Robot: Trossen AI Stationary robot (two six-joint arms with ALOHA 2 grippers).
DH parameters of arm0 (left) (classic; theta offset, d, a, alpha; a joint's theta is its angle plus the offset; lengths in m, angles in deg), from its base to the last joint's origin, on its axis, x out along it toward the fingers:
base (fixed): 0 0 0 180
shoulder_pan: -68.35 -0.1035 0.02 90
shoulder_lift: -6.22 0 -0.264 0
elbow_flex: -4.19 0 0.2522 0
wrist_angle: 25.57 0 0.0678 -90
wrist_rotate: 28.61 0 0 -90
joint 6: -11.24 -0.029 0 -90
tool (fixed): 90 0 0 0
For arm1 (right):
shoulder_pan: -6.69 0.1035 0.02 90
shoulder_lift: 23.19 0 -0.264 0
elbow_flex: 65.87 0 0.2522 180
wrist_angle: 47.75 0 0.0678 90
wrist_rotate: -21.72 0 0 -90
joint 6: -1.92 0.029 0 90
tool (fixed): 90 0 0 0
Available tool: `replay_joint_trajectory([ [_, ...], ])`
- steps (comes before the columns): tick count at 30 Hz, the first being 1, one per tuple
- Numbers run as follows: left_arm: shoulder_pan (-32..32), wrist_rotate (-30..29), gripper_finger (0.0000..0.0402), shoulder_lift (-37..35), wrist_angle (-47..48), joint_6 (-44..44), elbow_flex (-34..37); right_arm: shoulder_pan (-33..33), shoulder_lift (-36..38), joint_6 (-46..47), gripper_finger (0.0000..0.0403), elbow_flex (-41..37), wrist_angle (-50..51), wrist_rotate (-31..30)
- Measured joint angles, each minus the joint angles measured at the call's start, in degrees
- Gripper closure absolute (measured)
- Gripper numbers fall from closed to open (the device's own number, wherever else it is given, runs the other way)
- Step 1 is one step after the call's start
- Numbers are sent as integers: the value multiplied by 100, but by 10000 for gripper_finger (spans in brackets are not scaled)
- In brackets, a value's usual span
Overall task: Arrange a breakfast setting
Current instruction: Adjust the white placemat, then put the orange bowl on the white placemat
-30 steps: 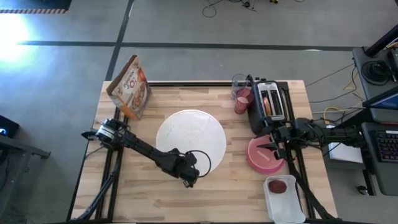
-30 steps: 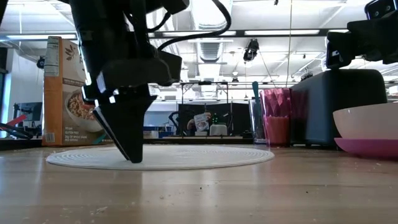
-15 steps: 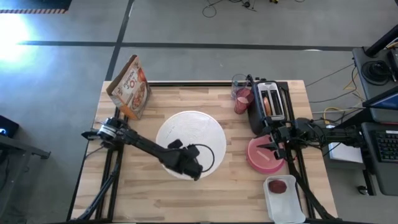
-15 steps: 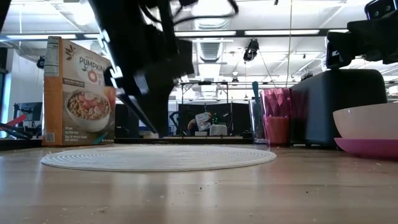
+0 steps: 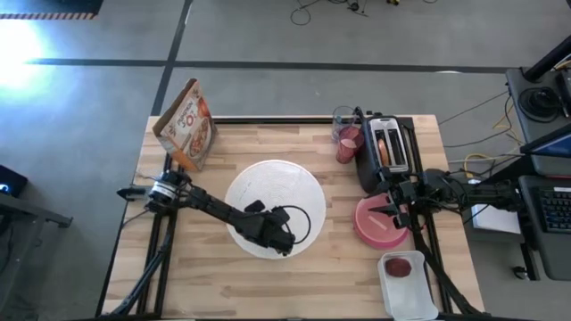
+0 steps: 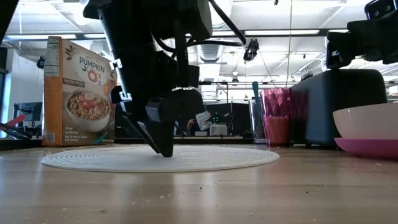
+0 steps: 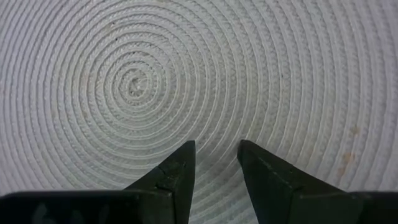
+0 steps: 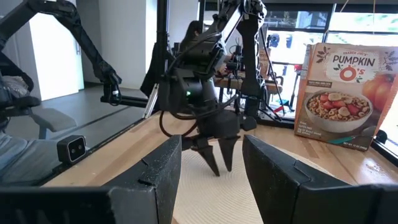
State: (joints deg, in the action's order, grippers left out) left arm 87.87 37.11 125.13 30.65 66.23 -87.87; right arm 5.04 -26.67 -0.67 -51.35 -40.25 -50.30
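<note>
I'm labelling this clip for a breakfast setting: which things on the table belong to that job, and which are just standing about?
Belong to the job:
- white round mat, left pincer over it
- cereal box
- magenta plate
- pale bowl on that plate
- pink tumbler
- red fruit

Just standing about:
- black toaster
- white tray under the fruit

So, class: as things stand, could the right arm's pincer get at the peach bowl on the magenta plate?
Probably yes: the right pincer, open and empty, hovers right at the bowl, nothing between them.
</note>
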Motion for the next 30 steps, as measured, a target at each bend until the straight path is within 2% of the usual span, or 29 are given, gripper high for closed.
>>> replay_joint_trajectory([
  [7, 107, 135, 286, -17, -52, 46, -23, 1, 0, 2, 241, 1, 0, -1],
  [13, 120, 106, 286, -93, 322, -99, -294, 0, 0, 1, 241, 1, 0, -1],
  [18, 178, -646, 286, -236, 884, -241, -801, 1, 0, 0, 241, 2, 0, -2],
  [24, 295, -1475, 284, -246, 1349, -52, -1002, 2, 0, 2, 241, 0, -1, -1],
  [30, 467, -1544, 243, -340, 1905, 649, -1010, 2, 0, 0, 241, 1, 0, 0],
])
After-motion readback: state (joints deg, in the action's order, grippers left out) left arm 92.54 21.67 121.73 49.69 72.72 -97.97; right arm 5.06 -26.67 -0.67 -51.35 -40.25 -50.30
